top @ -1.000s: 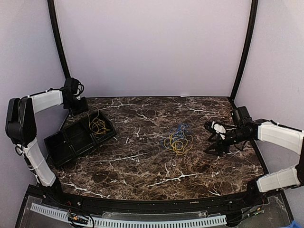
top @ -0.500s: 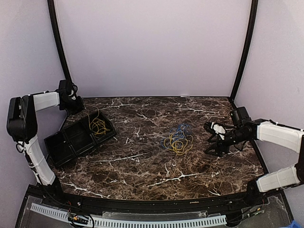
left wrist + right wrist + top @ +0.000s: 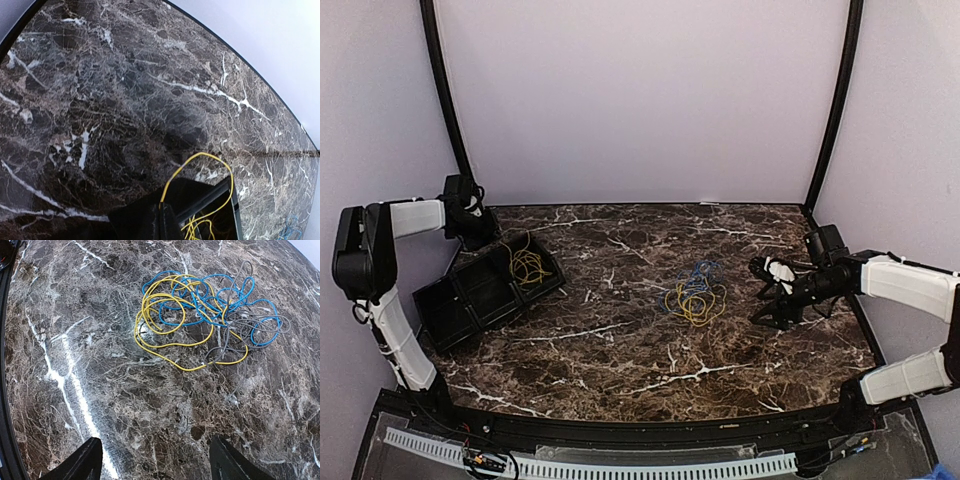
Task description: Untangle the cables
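A tangle of yellow, blue and grey cables point(image 3: 695, 295) lies on the marble table right of centre; the right wrist view shows the same tangle point(image 3: 200, 315) ahead of the fingers. My right gripper point(image 3: 762, 292) hovers just right of it, open, with nothing between its fingers point(image 3: 90, 462). A separate yellow cable point(image 3: 527, 265) lies coiled in the black tray point(image 3: 460, 295) at the left. One end of that yellow cable point(image 3: 200, 156) arcs over the tray rim point(image 3: 210, 197) and meets the seam of my left gripper point(image 3: 161, 206), which is shut on it at the table's back left corner point(image 3: 478, 232).
The tray has several compartments and sits at an angle near the left wall. Black frame posts point(image 3: 445, 90) rise at both back corners. Purple walls close in the table on three sides. A white toothed strip point(image 3: 620, 468) runs along the near edge.
My left gripper has stayed nearly in place and gone from open to shut. The right arm and the tangle have stayed put.
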### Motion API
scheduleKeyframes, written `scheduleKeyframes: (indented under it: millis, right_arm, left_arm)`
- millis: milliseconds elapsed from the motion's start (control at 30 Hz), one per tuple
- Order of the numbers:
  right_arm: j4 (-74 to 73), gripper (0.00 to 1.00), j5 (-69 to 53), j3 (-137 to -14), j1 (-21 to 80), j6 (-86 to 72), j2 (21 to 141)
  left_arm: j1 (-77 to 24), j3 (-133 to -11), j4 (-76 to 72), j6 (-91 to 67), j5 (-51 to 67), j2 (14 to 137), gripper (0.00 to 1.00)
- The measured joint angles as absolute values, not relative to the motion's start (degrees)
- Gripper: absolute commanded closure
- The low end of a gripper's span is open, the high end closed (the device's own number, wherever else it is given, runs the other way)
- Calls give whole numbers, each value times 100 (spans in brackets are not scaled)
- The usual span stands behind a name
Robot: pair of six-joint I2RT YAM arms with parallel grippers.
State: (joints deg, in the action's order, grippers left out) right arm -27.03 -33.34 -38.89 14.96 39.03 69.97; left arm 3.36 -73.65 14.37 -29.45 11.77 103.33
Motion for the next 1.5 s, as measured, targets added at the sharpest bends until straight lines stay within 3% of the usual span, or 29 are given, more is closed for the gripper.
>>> scheduleKeyframes:
  millis: [367,900,1267,1333,1500]
  right_arm:
    - [-2707,25,-3323,-3913,1496,3922,7074]
    - [-2711,25,-3323,-3935,1498,3940,7105]
    - [-2714,25,-3328,-3942,1498,3940,7105]
    - [-2714,25,-3328,-3942,1498,3940,7105]
    - [-2714,25,-3328,-3944,1498,3940,7129]
  left_arm:
    - [-379,-6333,1468,-3030,1216,9100,100]
    - [-580,-6160,1984,-3011,543,9380,100]
    - [-668,-6573,2324,-2729,-572,9400,100]
    - [-694,-6589,2327,-2696,-696,9397,97]
    - [-731,-6589,2285,-2552,-884,9384,72]
